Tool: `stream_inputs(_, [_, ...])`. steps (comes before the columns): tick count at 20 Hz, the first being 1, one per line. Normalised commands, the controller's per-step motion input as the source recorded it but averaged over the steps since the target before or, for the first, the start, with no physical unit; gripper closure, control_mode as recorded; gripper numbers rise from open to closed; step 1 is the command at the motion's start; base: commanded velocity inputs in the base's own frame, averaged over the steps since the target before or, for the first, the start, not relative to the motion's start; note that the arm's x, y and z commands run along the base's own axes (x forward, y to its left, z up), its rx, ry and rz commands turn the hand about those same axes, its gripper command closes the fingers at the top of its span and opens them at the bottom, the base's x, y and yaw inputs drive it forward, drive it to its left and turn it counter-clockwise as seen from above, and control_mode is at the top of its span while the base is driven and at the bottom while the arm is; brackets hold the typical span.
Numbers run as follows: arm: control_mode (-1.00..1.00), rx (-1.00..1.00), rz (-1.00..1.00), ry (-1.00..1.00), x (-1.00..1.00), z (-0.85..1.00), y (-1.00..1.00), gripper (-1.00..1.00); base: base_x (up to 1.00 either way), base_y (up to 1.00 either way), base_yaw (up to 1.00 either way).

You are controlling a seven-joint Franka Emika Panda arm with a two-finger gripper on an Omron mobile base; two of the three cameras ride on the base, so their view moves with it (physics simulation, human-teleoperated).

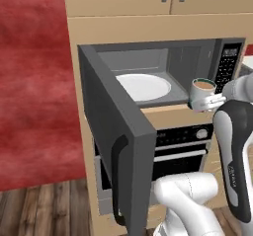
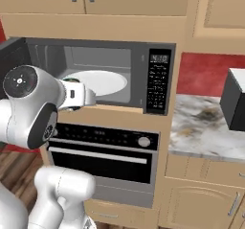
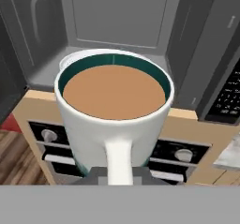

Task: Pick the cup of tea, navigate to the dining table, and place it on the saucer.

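**Cup of tea gripped by the handle, just outside the open microwave**

You have the cup of tea (image 3: 114,110) pinched in the gripper (image 3: 119,174): in the hand view the jaws are pressed against its white handle, which runs straight down toward the camera, and the cup sits upright with light brown tea level inside. In the left base view the cup (image 1: 202,94) hangs in the air at the front edge of the microwave (image 1: 163,72), near the control panel (image 1: 228,65), clear of the cavity floor. Behind it a large white plate (image 1: 143,87) lies flat inside the cavity. The microwave door (image 1: 113,136) stands swung wide open to the left. Below the cup you can see the built-in oven (image 2: 103,151) with its knob and handle bar. In the right base view the arm hides most of the cup; a marble counter (image 2: 201,127) runs off to the right, with a dark box (image 2: 234,101) standing on it.
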Motion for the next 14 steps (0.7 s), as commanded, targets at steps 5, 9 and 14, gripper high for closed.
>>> stream_inputs(5, [1.00, 0.00, 0.00, 0.00, 0.00, 0.00, 0.00, 1.00, -0.86, -0.11, -0.16])
stream_inputs(9, [1.00, 0.00, 0.00, 0.00, 0.00, 0.00, 0.00, 1.00, -0.56, -0.25, -0.43])
stream_inputs(14, [1.00, 0.00, 0.00, 0.00, 0.00, 0.00, 0.00, 1.00, -0.03, -0.17, -0.83])
